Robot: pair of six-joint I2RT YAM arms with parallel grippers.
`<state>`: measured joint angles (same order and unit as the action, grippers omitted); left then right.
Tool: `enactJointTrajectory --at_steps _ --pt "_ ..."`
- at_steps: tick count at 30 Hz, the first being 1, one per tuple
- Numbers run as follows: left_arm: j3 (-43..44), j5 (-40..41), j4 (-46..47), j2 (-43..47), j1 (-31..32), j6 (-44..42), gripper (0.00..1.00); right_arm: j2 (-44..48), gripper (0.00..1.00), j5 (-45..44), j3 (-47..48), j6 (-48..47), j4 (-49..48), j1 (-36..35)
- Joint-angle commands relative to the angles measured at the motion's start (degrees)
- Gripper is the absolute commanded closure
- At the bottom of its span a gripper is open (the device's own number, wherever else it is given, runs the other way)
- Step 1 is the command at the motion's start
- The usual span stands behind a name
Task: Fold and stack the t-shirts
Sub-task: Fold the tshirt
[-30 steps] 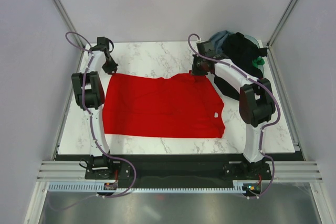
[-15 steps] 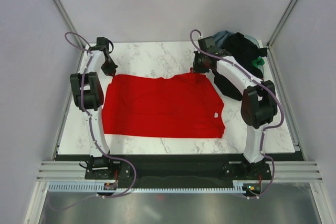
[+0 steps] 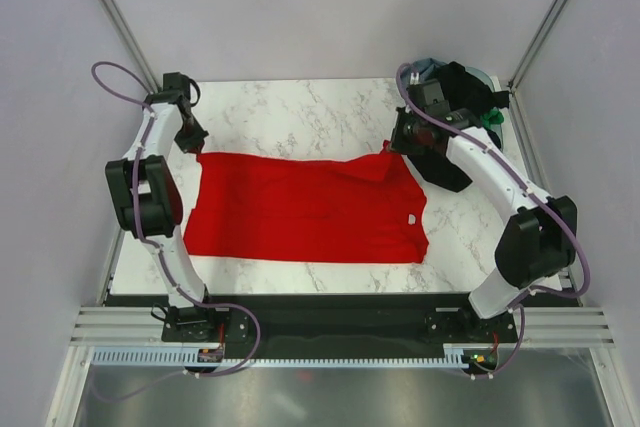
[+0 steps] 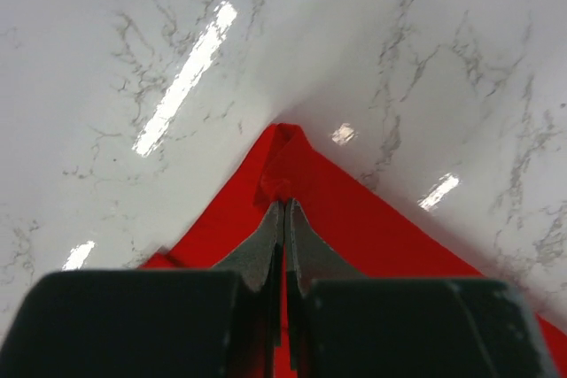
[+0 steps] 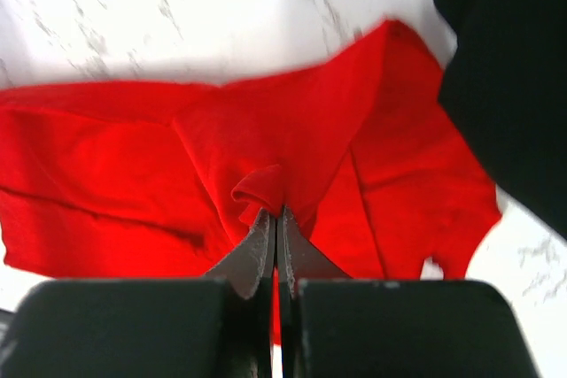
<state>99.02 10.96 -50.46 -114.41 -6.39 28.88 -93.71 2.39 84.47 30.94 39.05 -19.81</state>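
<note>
Okay, the red t-shirt (image 3: 310,212) is spread flat on the marble table (image 3: 300,107), mid-table, with its long axis running 9-to-3 in the top view. The white neck label (image 3: 411,219) sits near the 3 o'clock end, so the neck is probably that side.

The left gripper (image 3: 192,143) is at the shirt's 10 o'clock corner. Its wrist view shows the jaws pressed together with the red corner pinched and peaking up between the tips. The right gripper (image 3: 398,143) is at the 1 o'clock corner, jaws likewise together, with a small curl of red cloth bunched at the tips (a clamp, not just a touch, as far as the wrist view shows). Both grips are on the far edge, one arm per corner, so neither needs to cross over.

Key relation: the whole body of the shirt lies toward 6 o'clock from both grippers, i.e. toward the arm bases. The likely step is a lengthwise fold, bringing the far edge over to the near edge. That calls for both arms to travel toward 6 o'clock together, square to the long axis, or the edge will skew.

The heap of other shirts (image 3: 460,97) sits at the table's 1 o'clock corner. The black shirt (image 5: 505,86) on it is just beside the right gripper and may touch the red cloth; hard to tell.
</note>
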Motion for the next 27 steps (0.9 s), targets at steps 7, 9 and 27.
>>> enactJointTrajectory --at_steps 7,9,27 --pt "-10.2 2.3 3.0 7.4 -0.4 -0.1 0.98 11.1 1.0 4.4 -13.6 5.3 2.3 -0.2" --pt "-11.9 2.2 3.4 8.1 -0.3 -0.1 0.98 12.8 1.0 4.6 -16.4 6.0 2.3 -0.1" --pt "-28.5 3.5 5.7 19.6 -1.4 -2.6 0.39 29.9 0.43 7.8 -38.7 5.5 4.4 -0.3"
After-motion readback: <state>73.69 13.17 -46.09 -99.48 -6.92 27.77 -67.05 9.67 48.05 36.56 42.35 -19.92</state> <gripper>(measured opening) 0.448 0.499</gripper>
